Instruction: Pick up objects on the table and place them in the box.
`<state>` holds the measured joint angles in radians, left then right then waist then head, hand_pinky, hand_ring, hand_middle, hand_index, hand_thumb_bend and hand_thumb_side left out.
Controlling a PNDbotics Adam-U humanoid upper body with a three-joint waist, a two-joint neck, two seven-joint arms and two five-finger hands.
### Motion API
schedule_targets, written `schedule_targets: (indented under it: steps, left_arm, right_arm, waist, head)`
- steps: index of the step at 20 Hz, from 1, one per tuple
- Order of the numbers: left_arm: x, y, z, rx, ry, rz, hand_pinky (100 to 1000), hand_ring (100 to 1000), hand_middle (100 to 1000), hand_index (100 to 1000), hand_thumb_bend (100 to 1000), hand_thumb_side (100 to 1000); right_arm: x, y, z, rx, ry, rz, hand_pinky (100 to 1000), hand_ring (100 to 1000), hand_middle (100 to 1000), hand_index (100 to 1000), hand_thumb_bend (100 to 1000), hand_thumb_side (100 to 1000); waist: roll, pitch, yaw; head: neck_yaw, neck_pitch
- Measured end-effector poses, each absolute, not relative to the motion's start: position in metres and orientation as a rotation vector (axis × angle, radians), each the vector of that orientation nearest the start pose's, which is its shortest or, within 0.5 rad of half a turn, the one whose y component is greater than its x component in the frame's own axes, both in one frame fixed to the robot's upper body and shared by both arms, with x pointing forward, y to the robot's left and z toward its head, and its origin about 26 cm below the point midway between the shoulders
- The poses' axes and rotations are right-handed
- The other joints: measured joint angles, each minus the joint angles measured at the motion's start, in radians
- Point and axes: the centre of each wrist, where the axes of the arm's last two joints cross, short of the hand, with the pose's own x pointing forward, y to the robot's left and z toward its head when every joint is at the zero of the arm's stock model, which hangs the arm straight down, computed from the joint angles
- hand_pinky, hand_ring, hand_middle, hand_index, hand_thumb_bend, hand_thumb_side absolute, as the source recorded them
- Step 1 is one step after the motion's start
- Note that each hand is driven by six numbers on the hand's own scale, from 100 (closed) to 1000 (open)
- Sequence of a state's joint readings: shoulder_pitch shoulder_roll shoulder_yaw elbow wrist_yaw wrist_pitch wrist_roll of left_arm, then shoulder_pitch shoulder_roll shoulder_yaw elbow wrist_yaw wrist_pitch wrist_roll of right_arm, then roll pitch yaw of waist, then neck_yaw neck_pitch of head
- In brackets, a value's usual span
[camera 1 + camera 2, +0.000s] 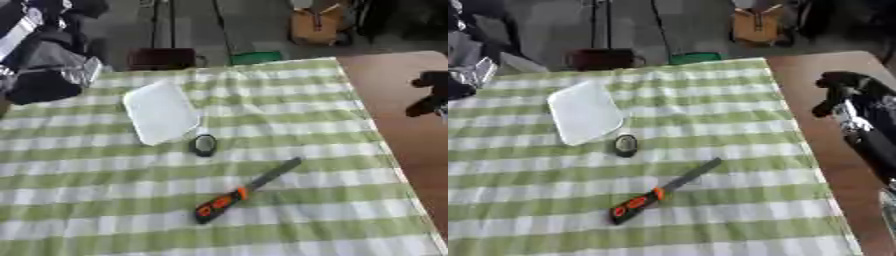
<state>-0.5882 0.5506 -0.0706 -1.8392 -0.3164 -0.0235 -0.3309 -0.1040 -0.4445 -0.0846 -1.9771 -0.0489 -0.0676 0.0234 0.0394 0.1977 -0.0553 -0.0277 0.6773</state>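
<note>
A white shallow box lies on the green-and-white checked cloth, left of centre. Just below its near right corner sits a small black round thing. Nearer to me lies a long tool with an orange-and-black handle and a grey blade, slanting up to the right. My left hand hovers at the upper left, beyond the cloth's left side and apart from the box. Over the bare brown tabletop at the right hangs my right hand, well away from every object and holding nothing.
The cloth covers most of the table; a strip of brown tabletop shows along the right. Past the far edge, on the floor, stand a dark box, a green thing and a tan cardboard box.
</note>
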Motion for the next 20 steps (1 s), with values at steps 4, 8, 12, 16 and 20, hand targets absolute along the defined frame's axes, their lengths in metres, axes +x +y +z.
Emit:
schedule_targets:
  steps: [4,8,12,16,20]
  left_arm:
    - [0.340,0.263,0.272,0.548,-2.134,-1.164,647,836,809,842,100,244]
    - [0.340,0.262,0.271,0.543,-2.130,-1.176,654,837,812,842,100,240]
    - [0.341,0.259,0.276,0.550,-2.119,-1.229,691,843,825,846,119,227]
    - [0.347,0.253,0.284,0.567,-2.048,-1.395,768,852,843,849,181,244]
    - [0.365,0.249,0.284,0.586,-1.895,-1.602,829,857,856,850,266,248]
  right_arm:
    - [0.278,-0.319,0.163,-0.289,-2.126,0.407,583,544,706,788,182,615]
    - [0.278,-0.319,0.163,-0.289,-2.126,0.407,583,544,706,788,182,615]
    - [0.278,-0.319,0.163,-0.289,-2.126,0.407,583,544,706,788,182,615]
    - [0.278,-0.318,0.163,-0.284,-2.125,0.410,583,544,706,788,183,615]
    - [0.278,-0.318,0.162,-0.283,-2.122,0.416,582,544,706,788,183,617]
  waist:
    - [0.001,0.000,-0.001]
    - [0.002,0.000,-0.005]
    - [0.002,0.000,-0.006]
    - [0.003,0.000,-0.014]
    - [0.009,-0.005,-0.020]
  head:
    - [0.000,0.000]
    - [0.000,0.000]
    - [0.000,0.000]
    - [0.001,0.000]
    - [0.003,0.000]
